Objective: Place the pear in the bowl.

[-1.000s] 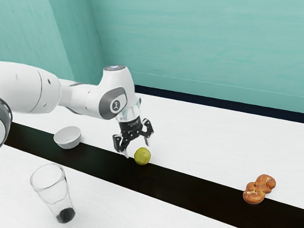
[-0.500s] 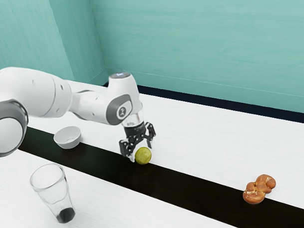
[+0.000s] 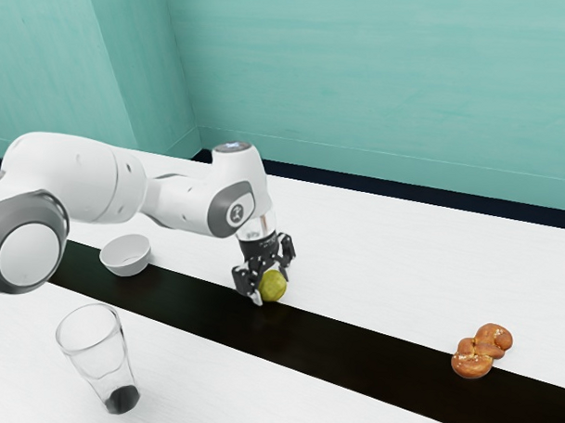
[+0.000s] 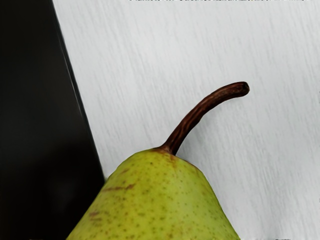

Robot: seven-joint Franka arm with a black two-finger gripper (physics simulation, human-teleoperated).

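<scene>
1. Exterior view: our tool (image 3: pixel 271 286) is down at the pear (image 3: pixel 275 288), near the edge where the dark strip (image 3: pixel 362 348) meets the white part of the counter (image 3: pixel 387 273). We judge the reach as good as done.
2. Whether we have a grip is less sure. We cannot tell if the tool is clamped on the pear or only placed about it, so we would not count the grasp as finished.
3. In the wrist view the pear lies close under our hand, its curved stem (image 4: pixel 195 116) reaching out over the white surface. We cannot tell whether any of its weight is off the counter.
4. The bowl (image 3: pixel 127 269) stands upright, well apart from the pear, toward the exterior view's left. The pear is not in it.
5. Left for us, as we judge it: make sure of the hold, lift clear, carry the pear across to the bowl, lower it inside, let go and back away. Most of the task remains.
</scene>
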